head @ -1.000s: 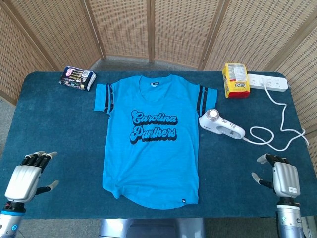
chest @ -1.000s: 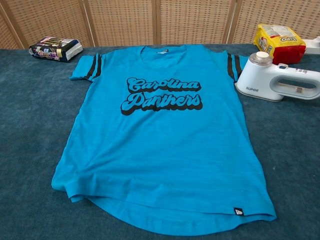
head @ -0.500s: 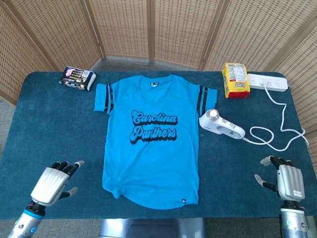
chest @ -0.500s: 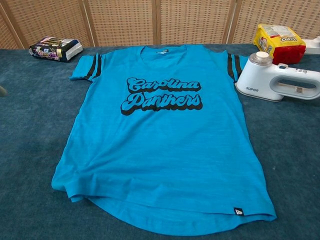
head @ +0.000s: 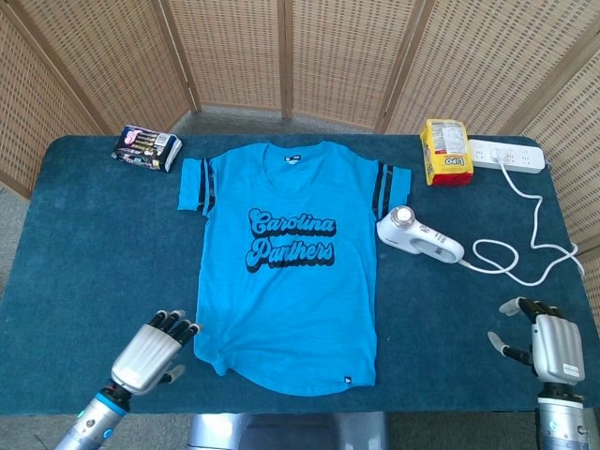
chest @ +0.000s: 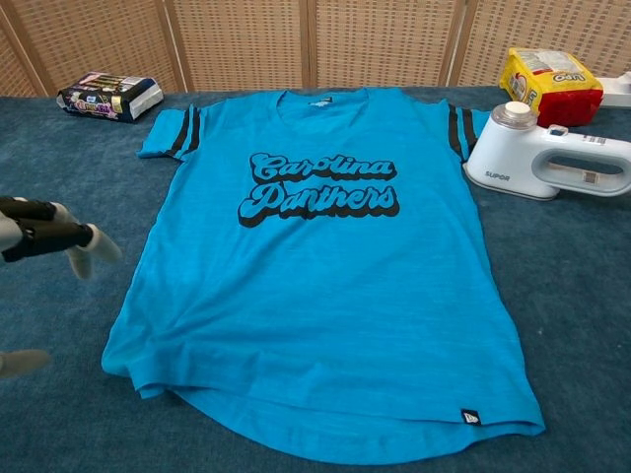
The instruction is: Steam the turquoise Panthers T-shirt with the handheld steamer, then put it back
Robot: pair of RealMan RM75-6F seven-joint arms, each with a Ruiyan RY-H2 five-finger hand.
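Centre of frame, T-shirt (head: 289, 272): flat, print up, spread on table (head: 84, 244) for steaming.
Right of centre, steamer (head: 419, 237): lying just beside shirt's sleeve, corded, untouched.
Lower left, left hand (head: 150, 352): fingers apart, holding nothing, tips near shirt's hem corner; likely to pin fabric.
Lower right, right hand (head: 551, 343): fingers spread, empty, well apart from steamer.
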